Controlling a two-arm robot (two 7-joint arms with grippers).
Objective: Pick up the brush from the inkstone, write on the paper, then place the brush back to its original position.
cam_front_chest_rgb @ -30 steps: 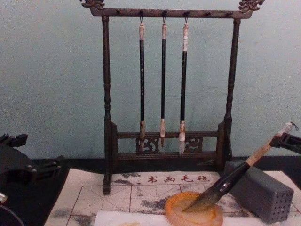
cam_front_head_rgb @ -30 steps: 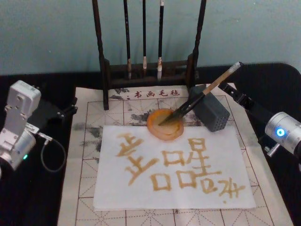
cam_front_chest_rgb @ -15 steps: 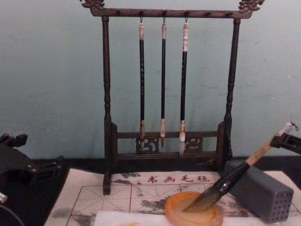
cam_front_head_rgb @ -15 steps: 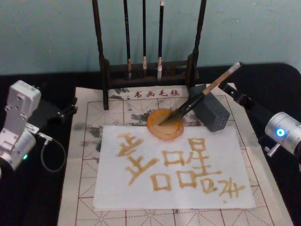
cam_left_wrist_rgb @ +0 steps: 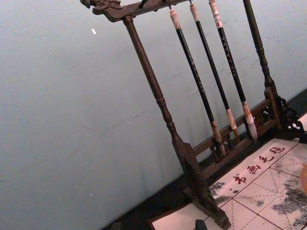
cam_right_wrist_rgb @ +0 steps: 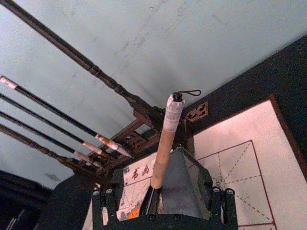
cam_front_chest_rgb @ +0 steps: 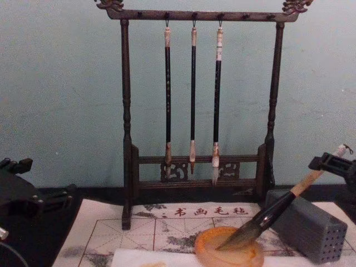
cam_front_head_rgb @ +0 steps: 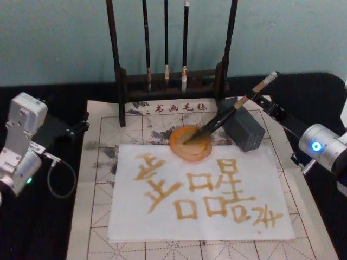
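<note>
Shifted a little since a second ago, the right gripper (cam_right_wrist_rgb: 162,196) now shows more fully at the chest view's right edge. Its fingers (cam_right_wrist_rgb: 101,203) are spread wide and clamp nothing, and the brush (cam_front_head_rgb: 234,105) stands between them touching neither, its capped end beyond the tips. Away from the fingers, the brush's handle leans on the grey block (cam_front_head_rgb: 246,130) and its bristles rest in the inkstone (cam_front_head_rgb: 187,157) at the far edge of the paper (cam_front_head_rgb: 162,216), which bears ochre characters. Well apart from the fingers, the left gripper (cam_front_head_rgb: 76,128) sits parked beside the mat (cam_front_head_rgb: 97,227).
</note>
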